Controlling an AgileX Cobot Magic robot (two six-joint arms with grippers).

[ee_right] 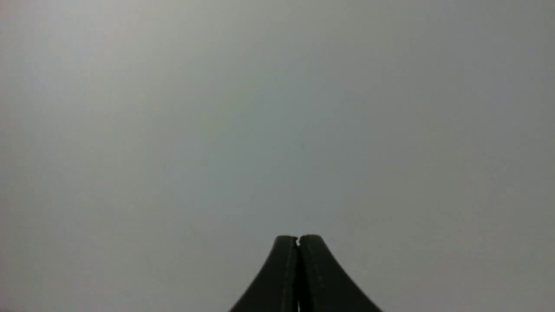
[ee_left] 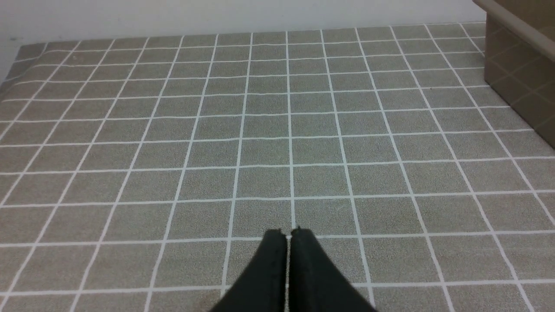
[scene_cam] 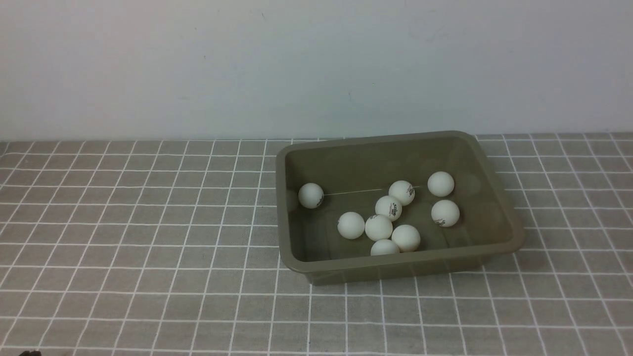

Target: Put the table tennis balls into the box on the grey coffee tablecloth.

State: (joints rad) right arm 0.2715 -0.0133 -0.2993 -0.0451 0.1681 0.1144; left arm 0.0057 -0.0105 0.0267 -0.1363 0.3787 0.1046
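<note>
The olive-green box stands on the grey coffee tablecloth, right of centre in the front view. Several white table tennis balls lie inside it, most clustered near its middle and one apart by its left wall. Neither arm shows in the front view. My left gripper is shut and empty, low over the bare cloth, with a corner of the box off to one side. In its own view, my right gripper is shut and empty, facing a plain grey-white surface.
A pale wall rises behind the table's far edge. The cloth stretches left of the box and in front of it.
</note>
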